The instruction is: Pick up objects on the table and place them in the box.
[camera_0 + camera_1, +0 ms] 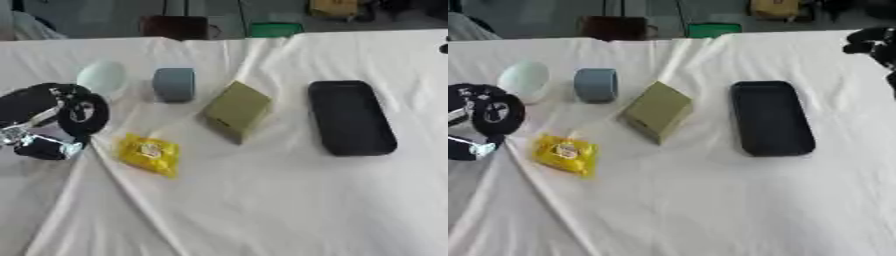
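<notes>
White cloth-covered table [262,210], 4 loose items in a rough row on its left half. Pale mint rounded object [101,76] farthest left; just beside it a blue-grey cylinder [174,84] lying on its side. Olive-green carton [236,110] near the middle, lying flat. Yellow packet [150,154] lies flat nearer the robot, below and left of the carton. Black tray [350,118], taken to be the box, sits right of the carton, apart from it, and nothing shows inside it. Left hand [52,120] is at the left edge, just below the mint object and left of the yellow packet; it reads as a dark mass with silver parts, and I cannot tell whether its fingers are apart or curled, nor whether it touches anything. Right hand [872,42] shows mainly in the right eye view, at the upper right edge, well away from the items; finger state cannot be told either. Judgement: task at or near its start, 0 items placed, all 4 left to move. The mint object or the yellow packet looks the likely first pick for the left hand.
</notes>
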Robot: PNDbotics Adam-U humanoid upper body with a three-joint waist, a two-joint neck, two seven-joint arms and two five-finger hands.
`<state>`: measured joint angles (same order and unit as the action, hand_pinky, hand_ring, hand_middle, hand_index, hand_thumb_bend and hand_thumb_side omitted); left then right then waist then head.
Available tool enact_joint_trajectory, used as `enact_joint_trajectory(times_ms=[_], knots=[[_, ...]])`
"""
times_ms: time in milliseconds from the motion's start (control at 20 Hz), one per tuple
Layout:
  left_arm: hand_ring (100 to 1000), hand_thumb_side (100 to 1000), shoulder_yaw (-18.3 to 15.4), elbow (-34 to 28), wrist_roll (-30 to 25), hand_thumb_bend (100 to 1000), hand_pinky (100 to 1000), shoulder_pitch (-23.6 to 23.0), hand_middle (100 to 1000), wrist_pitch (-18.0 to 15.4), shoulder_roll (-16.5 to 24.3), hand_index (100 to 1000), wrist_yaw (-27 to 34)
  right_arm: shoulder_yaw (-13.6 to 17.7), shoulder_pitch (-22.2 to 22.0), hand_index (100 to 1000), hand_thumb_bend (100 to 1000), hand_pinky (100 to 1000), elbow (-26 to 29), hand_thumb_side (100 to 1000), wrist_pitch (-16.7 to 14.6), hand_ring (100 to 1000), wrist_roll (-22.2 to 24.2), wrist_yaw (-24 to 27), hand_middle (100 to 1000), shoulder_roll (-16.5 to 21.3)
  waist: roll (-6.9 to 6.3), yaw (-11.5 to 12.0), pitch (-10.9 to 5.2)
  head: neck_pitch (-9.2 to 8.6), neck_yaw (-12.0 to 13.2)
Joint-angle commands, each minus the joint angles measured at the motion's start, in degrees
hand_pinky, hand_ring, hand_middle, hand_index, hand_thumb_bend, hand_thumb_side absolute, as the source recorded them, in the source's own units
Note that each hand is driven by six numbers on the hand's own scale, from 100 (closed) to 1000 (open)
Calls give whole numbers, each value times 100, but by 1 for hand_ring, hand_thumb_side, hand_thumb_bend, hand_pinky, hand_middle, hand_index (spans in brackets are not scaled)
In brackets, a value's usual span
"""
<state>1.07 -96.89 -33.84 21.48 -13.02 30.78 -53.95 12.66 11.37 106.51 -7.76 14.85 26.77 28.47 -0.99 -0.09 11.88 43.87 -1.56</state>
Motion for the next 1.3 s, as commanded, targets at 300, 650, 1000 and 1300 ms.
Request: enact_joint_trajectory(times_ms=[300, 650, 1000, 1300], knots=[[929, 241, -97, -156, -196, 100, 1000, 66, 841, 12, 212, 466, 18, 52, 71, 884, 100, 684, 34, 777, -8, 674, 14, 11, 812, 118, -11, -20, -101, 25, -15], [928, 239, -106, -162, -276, 100, 1000, 57, 837, -30, 213, 459, 2, 52, 79, 884, 100, 684, 32, 777, -2, 674, 19, 12, 812, 116, -11, -17, -100, 25, -20], [927, 238, -108, -159, -317, 100, 1000, 50, 837, -44, 216, 457, -15, 54, 81, 883, 100, 684, 25, 777, 5, 674, 23, 7, 812, 111, -17, -22, -99, 25, -28], [922, 243, -119, -173, -331, 194, 1000, 55, 824, -70, 226, 428, -28, 56, 86, 883, 100, 685, 22, 777, 11, 674, 26, 9, 812, 111, -24, -27, -101, 25, -33]])
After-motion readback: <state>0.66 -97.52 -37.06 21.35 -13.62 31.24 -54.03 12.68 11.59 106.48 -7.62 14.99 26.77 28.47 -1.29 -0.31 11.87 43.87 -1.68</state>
